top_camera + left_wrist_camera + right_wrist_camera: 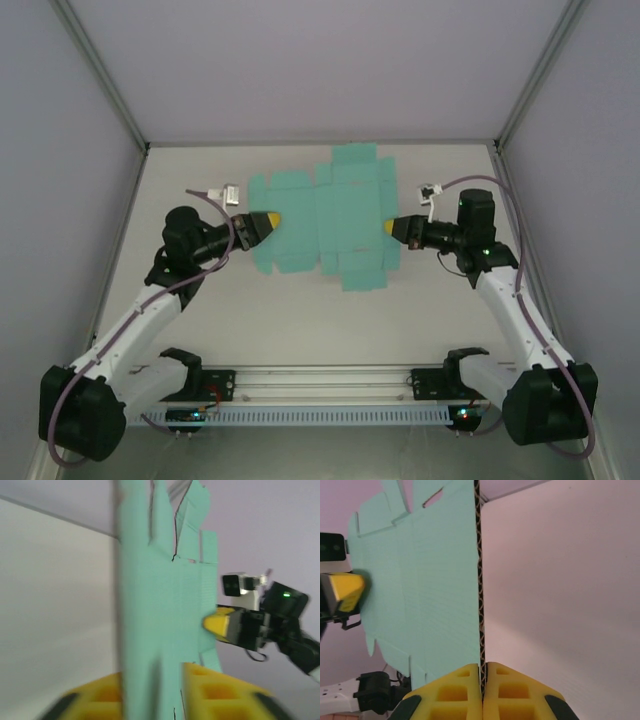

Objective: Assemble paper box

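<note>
From above, the paper box (pixel 330 215) is a flat teal sheet over the middle of the table (pixel 300 320), the left gripper (pixel 268 222) at its left edge, the right gripper (pixel 390 228) at its right. Left wrist: yellow fingers (pixel 220 692) parted, the sheet between them. Right wrist: fingers (pixel 455 690) clenched on the sheet's edge

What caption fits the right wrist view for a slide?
The right gripper shut on the edge of the teal paper box.

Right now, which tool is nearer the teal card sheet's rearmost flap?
Right. Right tool grips the sheet's right edge, just nearside of the flap; left tool at the opposite edge.
</note>
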`<act>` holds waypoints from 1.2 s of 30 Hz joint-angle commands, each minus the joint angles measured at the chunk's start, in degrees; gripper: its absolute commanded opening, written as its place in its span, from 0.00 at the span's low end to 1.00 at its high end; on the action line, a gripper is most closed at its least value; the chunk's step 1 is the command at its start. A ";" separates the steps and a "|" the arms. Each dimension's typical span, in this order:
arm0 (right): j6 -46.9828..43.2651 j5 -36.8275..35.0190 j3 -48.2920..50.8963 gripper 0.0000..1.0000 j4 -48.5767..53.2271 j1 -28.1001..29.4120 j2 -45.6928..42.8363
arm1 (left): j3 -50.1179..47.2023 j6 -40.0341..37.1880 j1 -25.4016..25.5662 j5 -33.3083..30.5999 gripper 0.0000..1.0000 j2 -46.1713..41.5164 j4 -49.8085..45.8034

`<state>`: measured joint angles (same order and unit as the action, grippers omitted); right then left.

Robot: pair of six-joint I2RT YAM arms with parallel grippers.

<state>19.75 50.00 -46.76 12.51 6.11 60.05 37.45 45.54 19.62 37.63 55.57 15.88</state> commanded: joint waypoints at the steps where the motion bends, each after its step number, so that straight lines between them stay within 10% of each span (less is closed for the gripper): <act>1: -6.03 -5.76 -1.91 0.00 7.89 1.30 1.41 | 0.02 -6.29 -0.18 -10.59 1.00 -2.49 -12.71; 8: -22.43 -24.84 -5.27 0.00 15.74 10.58 14.25 | -1.49 -10.49 -0.28 -24.32 1.00 -3.93 -26.94; 17: -43.36 -67.14 -9.75 0.00 0.31 25.40 27.79 | 4.52 -12.67 0.13 -15.34 1.00 6.38 -26.38; 29: -65.00 -73.48 -4.56 0.00 -20.43 36.20 31.09 | 25.45 -11.70 1.69 -3.56 0.99 26.08 -24.41; 36: -65.01 -71.20 -4.39 0.00 -20.63 36.49 30.19 | 34.48 -14.75 4.70 -2.75 0.78 37.34 -30.99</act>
<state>-43.79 -21.15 -51.55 -6.92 42.52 90.54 69.58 32.49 23.35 32.45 89.97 -10.66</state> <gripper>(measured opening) 0.049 0.791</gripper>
